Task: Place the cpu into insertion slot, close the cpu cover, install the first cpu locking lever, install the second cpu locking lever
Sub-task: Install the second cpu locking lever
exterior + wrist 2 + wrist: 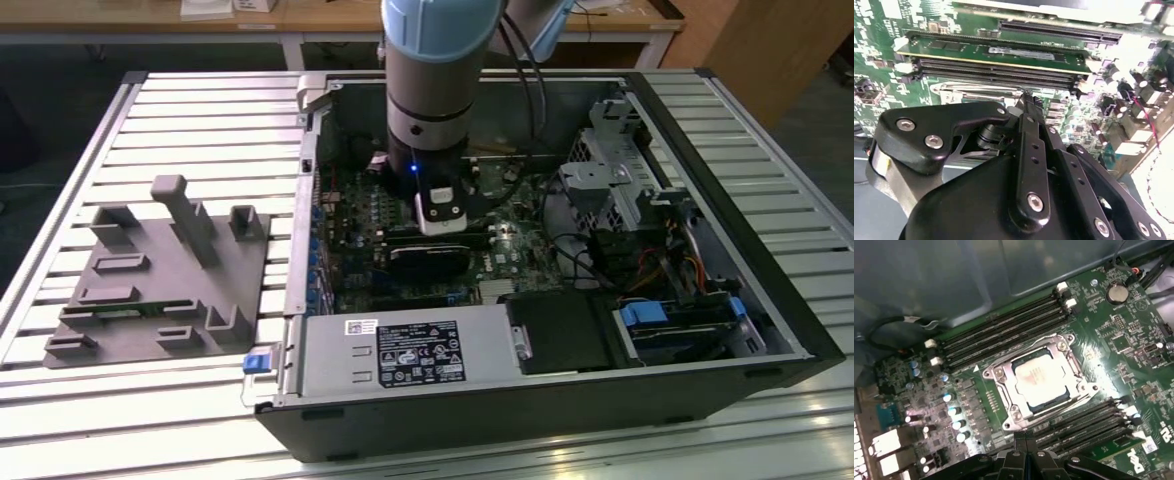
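Observation:
In the first wrist view the cpu (1043, 376), a pale silver-beige square, lies flat in the insertion slot (1029, 404), whose dark rim shows around it. The silver cpu cover (1004, 386) lies down over the chip and frames it through its window. Thin silver levers (1054, 412) run along the frame's sides; I cannot tell whether they are latched. My gripper (1021, 439) hangs just beside the socket's edge, fingers together with nothing between them. In the second wrist view the gripper (1026, 100) tips sit close to a silver lever (979, 90). In the exterior view the gripper (445, 218) reaches into the open case.
Long black memory slots (1004, 335) flank the socket on both sides, and one holds a green module (994, 52). Capacitors (954, 412) stand nearby. A black card (434, 255), power supply (400, 352) and drive cage (614, 180) fill the case. A grey fixture (160, 280) lies at the exterior view's left.

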